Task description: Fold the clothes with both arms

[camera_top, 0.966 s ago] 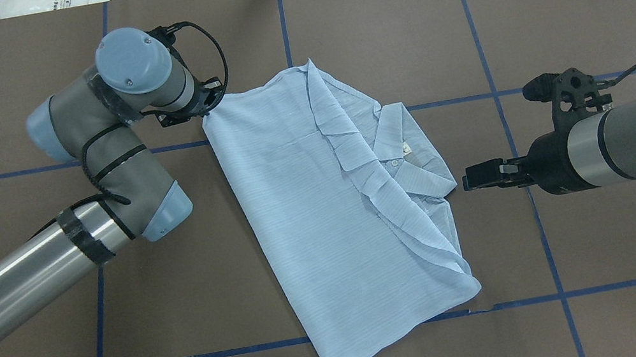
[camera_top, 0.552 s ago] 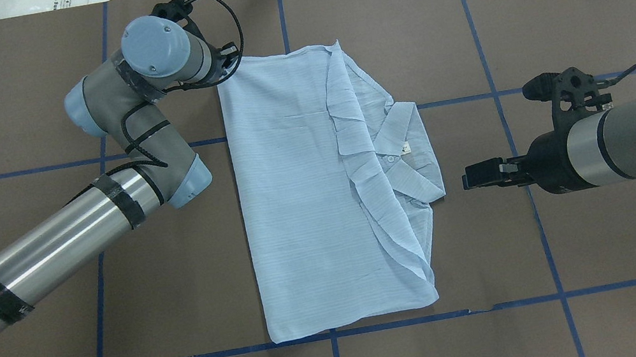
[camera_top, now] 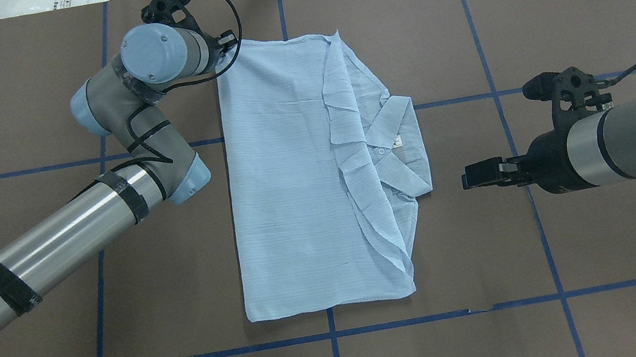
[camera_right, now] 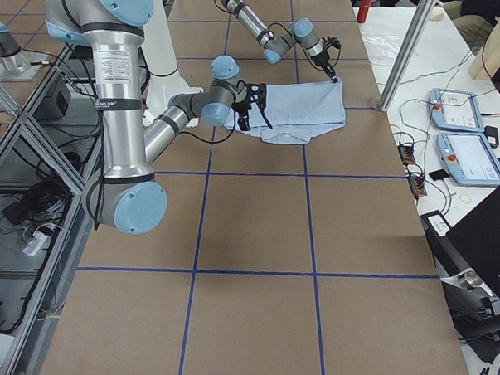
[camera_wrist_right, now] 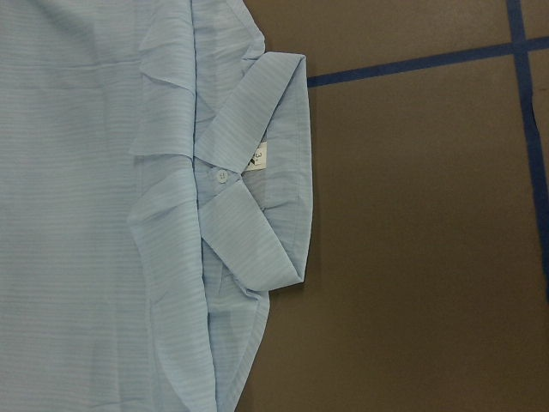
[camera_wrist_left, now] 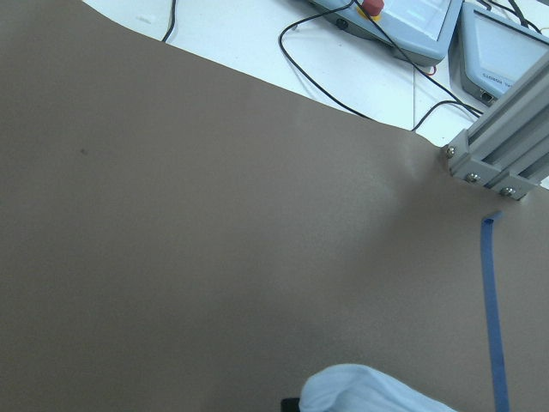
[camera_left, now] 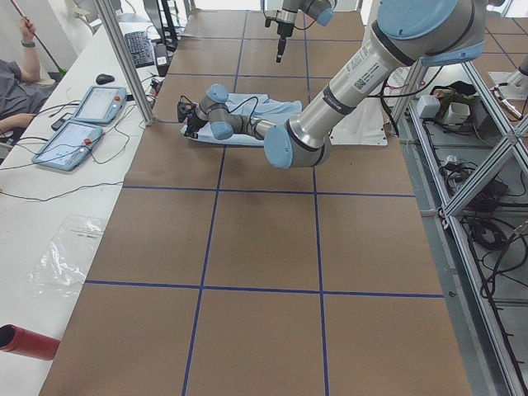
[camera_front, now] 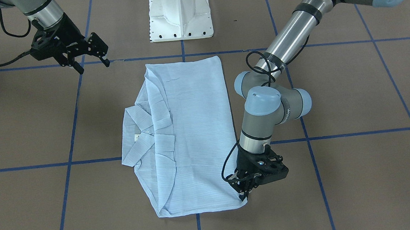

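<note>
Pinching shirt (camera_top: 292,176) corner, left gripper (camera_front: 246,193) clamped; right gripper (camera_front: 93,67) jaws apart, empty. Fabric judged thin, limp, light: take hems, corners.

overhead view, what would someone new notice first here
The light blue shirt lies folded lengthwise in the middle of the brown table, its collar toward the robot's right. The left gripper pinches the shirt's far left corner. The right gripper hangs open beside the collar, apart from the cloth.
</note>
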### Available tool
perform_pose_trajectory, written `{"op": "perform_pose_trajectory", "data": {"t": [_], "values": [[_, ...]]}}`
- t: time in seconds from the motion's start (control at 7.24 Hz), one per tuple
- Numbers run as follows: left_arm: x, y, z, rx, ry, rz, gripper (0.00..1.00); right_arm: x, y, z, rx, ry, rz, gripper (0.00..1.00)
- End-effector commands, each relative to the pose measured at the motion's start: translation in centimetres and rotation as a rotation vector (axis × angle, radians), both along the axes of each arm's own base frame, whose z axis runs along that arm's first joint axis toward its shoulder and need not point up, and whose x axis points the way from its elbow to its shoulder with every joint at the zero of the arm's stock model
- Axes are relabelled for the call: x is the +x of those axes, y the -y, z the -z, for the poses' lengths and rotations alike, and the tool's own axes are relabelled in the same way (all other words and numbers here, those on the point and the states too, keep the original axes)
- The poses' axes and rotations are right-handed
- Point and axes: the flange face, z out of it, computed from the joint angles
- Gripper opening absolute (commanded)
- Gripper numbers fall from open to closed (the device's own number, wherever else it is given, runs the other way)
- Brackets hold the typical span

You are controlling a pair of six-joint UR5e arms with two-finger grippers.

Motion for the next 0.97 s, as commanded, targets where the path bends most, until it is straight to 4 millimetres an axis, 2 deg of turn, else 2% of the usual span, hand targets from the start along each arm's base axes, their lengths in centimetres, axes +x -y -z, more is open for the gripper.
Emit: {"op": "perform_pose_trajectory", "data": {"t": [0.0, 0.14, 0.41, 0.55, 0.69, 0.83], "values": [[-0.1, 0.0, 0.1, 0.018, 0.001, 0.003, 0.96, -0.1, 0.0, 0.0, 0.000, 0.000, 0.002, 1.00], [-0.3, 0.2, 0.3, 0.031, 0.007, -0.001, 1.00, -0.2, 0.1, 0.3, 0.004, 0.005, 0.000, 1.00], [-3.7, 2.2, 1.6, 0.042, -0.018, 0.025, 1.00, -1.3, 0.7, 1.1, 0.011, 0.017, 0.002, 1.00], [-5.6, 2.7, 2.2, 0.016, -0.045, -0.036, 1.00, -2.5, 1.3, 1.5, 0.010, 0.016, 0.005, 1.00], [-6.9, 1.3, 1.5, -0.037, -0.042, -0.103, 1.00, -4.3, 1.5, 1.0, 0.012, -0.002, 0.006, 1.00], [-9.0, -1.4, 0.6, -0.059, -0.036, -0.124, 1.00, -7.0, 0.5, 0.5, 0.054, -0.040, -0.012, 1.00]]}}
